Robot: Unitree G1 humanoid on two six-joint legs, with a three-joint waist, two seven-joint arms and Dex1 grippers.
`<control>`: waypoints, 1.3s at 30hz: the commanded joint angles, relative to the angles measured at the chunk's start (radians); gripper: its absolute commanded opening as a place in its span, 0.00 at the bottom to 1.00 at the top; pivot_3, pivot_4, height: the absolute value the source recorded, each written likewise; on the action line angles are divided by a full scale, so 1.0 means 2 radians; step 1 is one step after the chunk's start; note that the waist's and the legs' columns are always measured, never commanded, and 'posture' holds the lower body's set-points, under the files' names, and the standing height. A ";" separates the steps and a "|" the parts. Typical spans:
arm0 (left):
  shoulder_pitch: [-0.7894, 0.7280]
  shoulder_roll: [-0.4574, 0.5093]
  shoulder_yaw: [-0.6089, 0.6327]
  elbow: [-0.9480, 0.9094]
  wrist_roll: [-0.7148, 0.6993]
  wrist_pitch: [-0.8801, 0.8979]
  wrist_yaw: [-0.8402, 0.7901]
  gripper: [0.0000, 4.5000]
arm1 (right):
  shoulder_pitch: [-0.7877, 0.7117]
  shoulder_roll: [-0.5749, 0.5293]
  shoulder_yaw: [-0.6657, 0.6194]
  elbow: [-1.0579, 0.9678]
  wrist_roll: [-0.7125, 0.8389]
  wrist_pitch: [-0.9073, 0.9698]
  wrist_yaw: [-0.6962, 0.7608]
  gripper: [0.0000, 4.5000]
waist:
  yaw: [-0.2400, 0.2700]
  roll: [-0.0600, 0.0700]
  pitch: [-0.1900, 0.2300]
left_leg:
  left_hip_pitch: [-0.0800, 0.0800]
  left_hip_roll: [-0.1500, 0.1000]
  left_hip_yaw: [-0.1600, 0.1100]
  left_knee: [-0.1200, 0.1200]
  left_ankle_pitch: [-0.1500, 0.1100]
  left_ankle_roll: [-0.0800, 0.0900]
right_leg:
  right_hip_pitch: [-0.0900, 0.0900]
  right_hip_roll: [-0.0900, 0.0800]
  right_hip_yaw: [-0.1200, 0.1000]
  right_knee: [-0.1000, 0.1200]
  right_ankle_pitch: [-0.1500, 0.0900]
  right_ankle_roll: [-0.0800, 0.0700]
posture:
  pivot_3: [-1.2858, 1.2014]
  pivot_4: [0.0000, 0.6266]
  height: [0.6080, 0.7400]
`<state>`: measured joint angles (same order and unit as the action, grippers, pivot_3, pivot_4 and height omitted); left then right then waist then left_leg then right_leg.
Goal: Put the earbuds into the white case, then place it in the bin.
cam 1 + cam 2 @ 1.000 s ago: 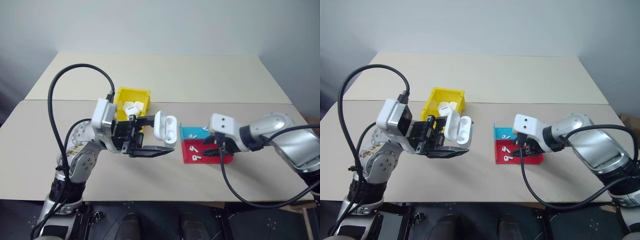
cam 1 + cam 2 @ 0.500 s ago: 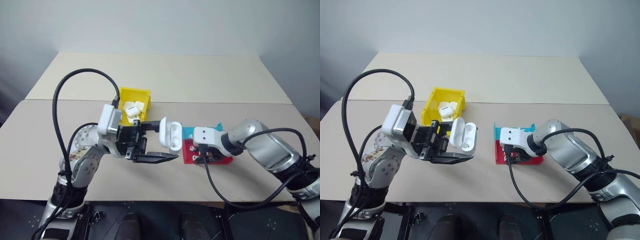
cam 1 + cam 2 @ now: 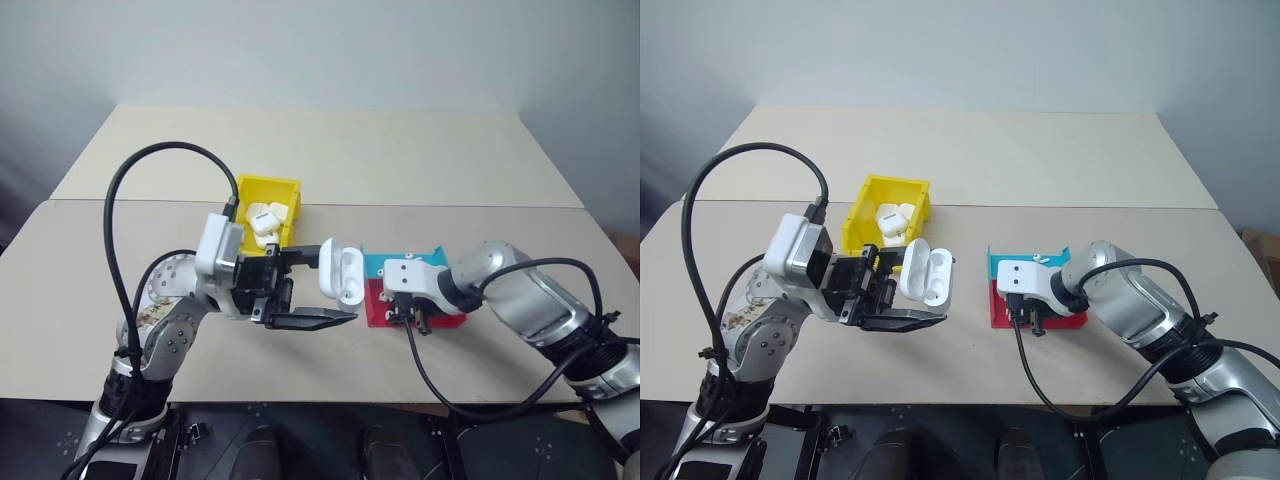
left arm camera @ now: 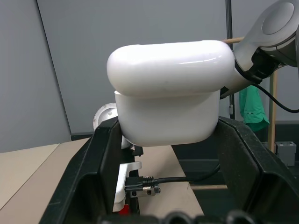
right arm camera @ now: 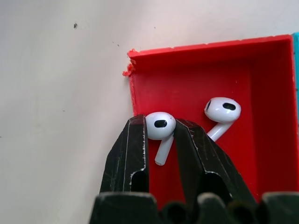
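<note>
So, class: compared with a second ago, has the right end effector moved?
Yes. The right end effector has swung left over the red tray, toward its left end, and now straddles an earbud.

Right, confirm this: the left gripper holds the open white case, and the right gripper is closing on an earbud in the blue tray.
One detail is wrong: the tray. The right gripper is closing on an earbud in the red tray, not the blue one, as the right wrist view shows. The left gripper does hold the open white case.
</note>
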<state>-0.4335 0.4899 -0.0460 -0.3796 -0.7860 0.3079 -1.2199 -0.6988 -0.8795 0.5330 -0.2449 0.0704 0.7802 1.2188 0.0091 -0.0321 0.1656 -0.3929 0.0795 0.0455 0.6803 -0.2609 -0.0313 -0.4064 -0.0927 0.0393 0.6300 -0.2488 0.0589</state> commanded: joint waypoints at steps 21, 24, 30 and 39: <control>-0.063 -0.032 -0.015 0.049 0.002 0.008 -0.013 0.60 | 0.037 0.159 -0.533 -0.194 0.506 0.162 -0.263 0.14 | -0.004 0.000 0.000 | 0.000 0.000 -0.001 -0.001 0.000 0.000 | 0.001 0.000 0.000 0.000 0.000 0.000 | 0.52 0.24 1.00; -0.065 -0.030 -0.016 0.050 0.004 0.012 -0.014 0.60 | 0.041 0.158 -0.508 -0.206 0.554 0.156 -0.293 0.14 | -0.005 0.000 0.000 | 0.000 0.000 -0.001 -0.001 0.000 0.000 | 0.001 0.000 0.000 0.000 0.000 0.000 | 0.52 0.24 1.00; -0.064 -0.032 -0.015 0.047 0.010 0.013 -0.007 0.60 | 0.057 0.144 -0.472 -0.223 0.600 0.129 -0.329 0.14 | -0.004 0.000 0.000 | 0.000 0.000 -0.001 -0.001 0.000 0.000 | 0.001 0.000 0.000 0.000 0.000 0.000 | 0.52 0.24 1.00; -0.067 -0.031 -0.016 0.051 0.018 0.014 -0.007 0.60 | 0.067 0.130 -0.426 -0.233 0.622 0.089 -0.355 0.14 | -0.006 0.000 0.000 | 0.000 0.000 -0.001 -0.001 0.000 0.000 | 0.000 0.000 0.000 0.000 0.000 0.000 | 0.52 0.24 1.00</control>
<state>-0.5451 0.4284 -0.0821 -0.2616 -0.7479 0.3368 -1.2324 -0.5643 -0.6081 -0.3178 -0.6846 1.2828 1.0026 0.5176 -0.0027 -0.0314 0.1654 -0.3931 0.0796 0.0434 0.6788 -0.2610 -0.0311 -0.4054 -0.0924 0.0385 0.6298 -0.2487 0.0590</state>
